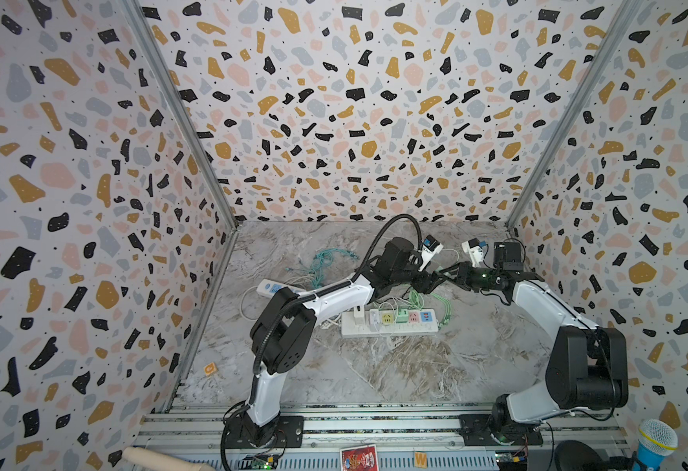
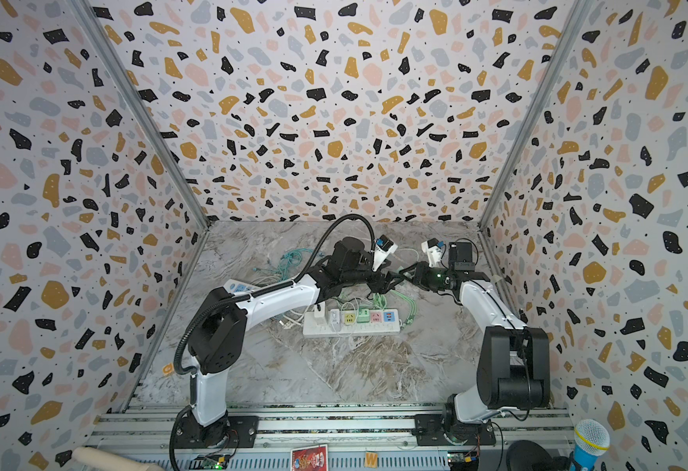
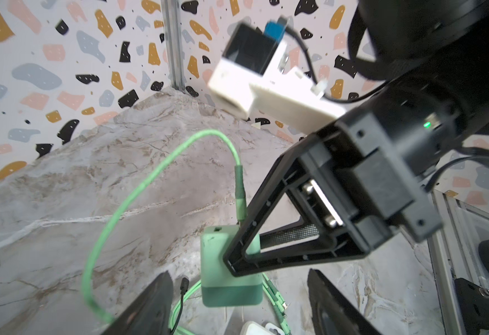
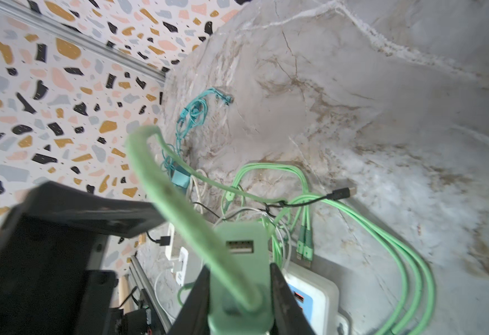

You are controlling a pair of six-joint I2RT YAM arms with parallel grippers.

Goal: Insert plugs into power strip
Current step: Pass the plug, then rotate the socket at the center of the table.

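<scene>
A mint green plug (image 3: pixel 226 269) with a green cable (image 3: pixel 112 220) hangs above the table, prongs down, and my right gripper (image 4: pixel 239 268) is shut on its sides. My left gripper (image 3: pixel 237 272) is open, its fingers wide on either side of that plug and clear of it. In both top views the two grippers meet above the table behind the white power strip (image 1: pixel 350 328), the left (image 1: pixel 430 281) facing the right (image 1: pixel 444 274). A white plug (image 1: pixel 358 316) stands in the strip's left end. A teal plug (image 4: pixel 179 178) lies on the table.
Loose green cables (image 4: pixel 382 232) sprawl behind the power strip's right end. A teal cable bundle (image 1: pixel 322 261) lies further back on the left. A second white strip (image 1: pixel 269 287) lies at the left, partly under my left arm. Patterned walls close in three sides.
</scene>
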